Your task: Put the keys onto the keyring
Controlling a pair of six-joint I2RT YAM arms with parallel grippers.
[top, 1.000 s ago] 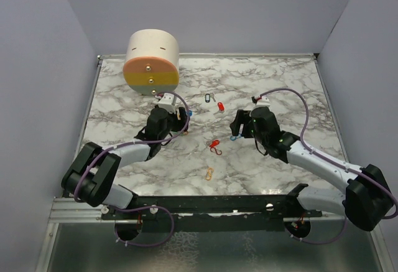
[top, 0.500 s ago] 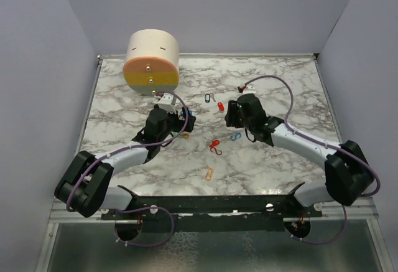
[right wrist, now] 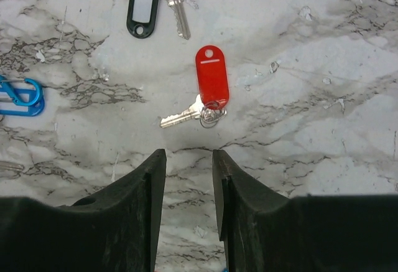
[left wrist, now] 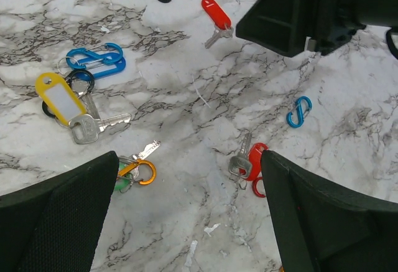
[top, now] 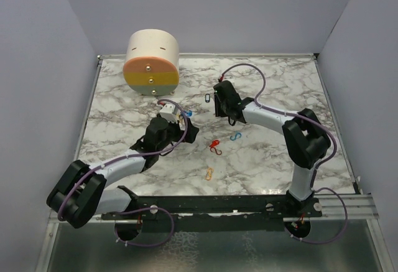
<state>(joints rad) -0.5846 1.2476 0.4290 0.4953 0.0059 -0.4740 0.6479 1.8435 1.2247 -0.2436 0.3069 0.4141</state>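
**Top external view.** The marble table (top: 273,154) carries a cream-and-orange cylinder (top: 152,62) at its far left corner. The left gripper (top: 185,129) is left of centre; the right gripper (top: 221,105) is farther back, just right of a black tag (top: 208,98). Between the arms lie a blue figure-eight clip (top: 236,136), a red tag with its key (top: 215,146) and, nearer the bases, an orange clip (top: 209,173). Neither gripper's opening can be read here.

**Left wrist view.** The left fingers (left wrist: 56,222) stand wide apart with nothing between them. Ahead on the table are a yellow tag (left wrist: 60,99) ringed to a silver key (left wrist: 93,126), a blue carabiner (left wrist: 96,59) just beyond it, and an orange carabiner (left wrist: 142,172) beside the left fingertip. All keys rest loose on the table.

**Right wrist view.** The right fingers (right wrist: 134,222) leave only a narrow gap and hold nothing. Just ahead of the tips lies a red oblong tag (right wrist: 211,83), joined by a small ring (right wrist: 210,113) to a silver house key (right wrist: 180,117).
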